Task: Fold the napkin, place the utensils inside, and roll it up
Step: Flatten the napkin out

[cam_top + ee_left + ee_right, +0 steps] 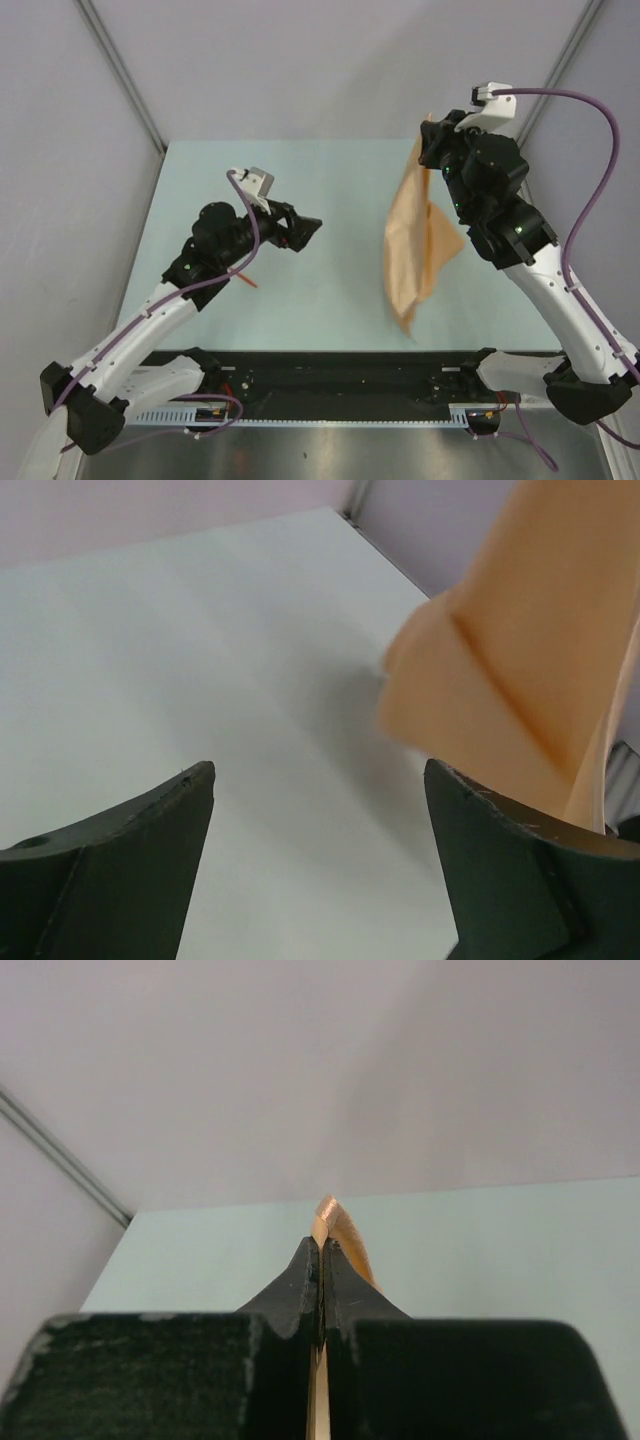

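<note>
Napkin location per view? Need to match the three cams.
Top external: the napkin hangs right of centre from the right gripper.
Left wrist: the napkin fills the right side, beyond the open left gripper.
Right wrist: only a sliver of napkin shows at centre, pinched between shut jaws.
Shared landmark: the pale table, visible in all three views.

The napkin is plain peach-orange with no pattern. The desk below it is pale mint green. Left of the napkin, a thin utensil shows orange-red. The left fingers and right fingers are matt black, and the cables are purple.
</note>
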